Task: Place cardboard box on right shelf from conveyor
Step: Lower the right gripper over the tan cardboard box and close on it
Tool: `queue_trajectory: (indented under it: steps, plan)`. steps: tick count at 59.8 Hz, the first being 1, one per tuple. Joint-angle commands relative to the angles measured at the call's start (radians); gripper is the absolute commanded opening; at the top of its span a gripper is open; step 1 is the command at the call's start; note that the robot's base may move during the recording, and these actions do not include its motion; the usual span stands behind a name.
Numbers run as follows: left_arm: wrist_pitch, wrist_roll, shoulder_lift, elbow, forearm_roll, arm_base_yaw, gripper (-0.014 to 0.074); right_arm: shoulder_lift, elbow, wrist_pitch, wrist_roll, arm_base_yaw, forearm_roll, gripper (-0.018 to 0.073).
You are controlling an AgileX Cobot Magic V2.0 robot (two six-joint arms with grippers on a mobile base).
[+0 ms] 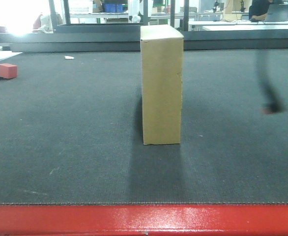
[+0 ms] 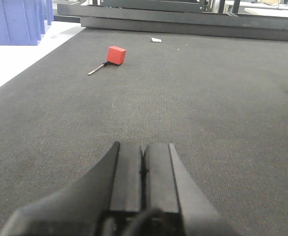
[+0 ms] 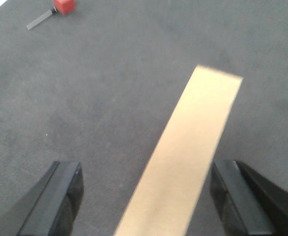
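A cardboard box (image 1: 161, 86) stands upright on the conveyor (image 1: 60, 147). The right claw (image 3: 146, 172) gapes toward it; the left claw (image 2: 143, 162) is pressed together.

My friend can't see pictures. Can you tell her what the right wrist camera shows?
A tan cardboard box stands on the dark grey conveyor between the right gripper's wide-open fingers. A small red cube lies far off at the top left.
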Motion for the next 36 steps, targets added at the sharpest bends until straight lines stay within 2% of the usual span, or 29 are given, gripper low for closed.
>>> queue_trajectory:
  steps: [1,7,13,36]
  plan:
    - [-0.084,0.000,-0.013,0.009,-0.006,-0.008,-0.0116,0.037,-0.127,0.048,0.122,0.022,-0.090,0.0624]
    - [-0.084,0.000,-0.013,0.009,-0.006,-0.008,-0.0116,0.117,-0.217,0.159,0.245,0.046,-0.194,0.0624]
    - [-0.084,0.000,-0.013,0.009,-0.006,-0.008,-0.0116,0.171,-0.266,0.214,0.299,0.059,-0.241,0.0624]
    - [-0.084,0.000,-0.013,0.009,-0.006,-0.008,-0.0116,0.265,-0.279,0.233,0.374,0.060,-0.251,0.0624]
